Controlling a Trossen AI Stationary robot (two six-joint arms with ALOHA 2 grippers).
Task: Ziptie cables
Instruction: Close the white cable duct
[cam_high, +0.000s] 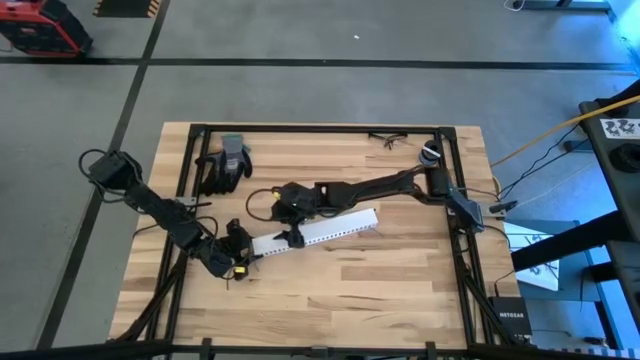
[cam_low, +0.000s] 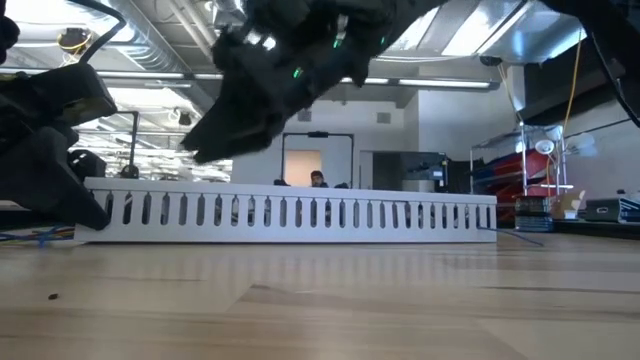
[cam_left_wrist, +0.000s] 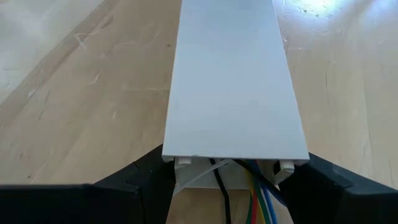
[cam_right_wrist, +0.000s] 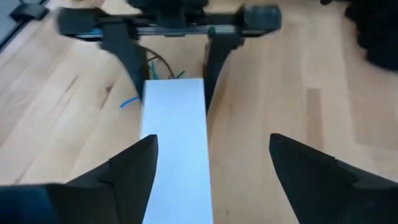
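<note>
A long white slotted channel (cam_high: 330, 228) lies flat on the wooden table, its closed cover (cam_left_wrist: 230, 81) facing up. Thin black and coloured cables (cam_left_wrist: 249, 196) show inside its left end. My left gripper (cam_high: 243, 255) is shut on that end. My right gripper (cam_high: 290, 215) hangs open above the channel's left half, its fingers (cam_right_wrist: 134, 165) spread wider than the channel (cam_right_wrist: 177, 137) and clear of it. In the low view the right gripper (cam_low: 230, 120) is above the channel (cam_low: 300, 212). My left gripper pinches the channel's left end (cam_left_wrist: 180, 158) between its two fingers, one on each long side wall. The fingers come slanting down from the table's left and lie along the channel. The channel rests flat on the table.
A pair of black gloves (cam_high: 225, 165) lies at the far left and glasses (cam_high: 388, 140) at the far edge. A black frame (cam_high: 455, 200) borders the table. A thick yellow cord (cam_high: 540, 135) runs off the right side. The near half of the table (cam_high: 350, 290) is bare wood.
</note>
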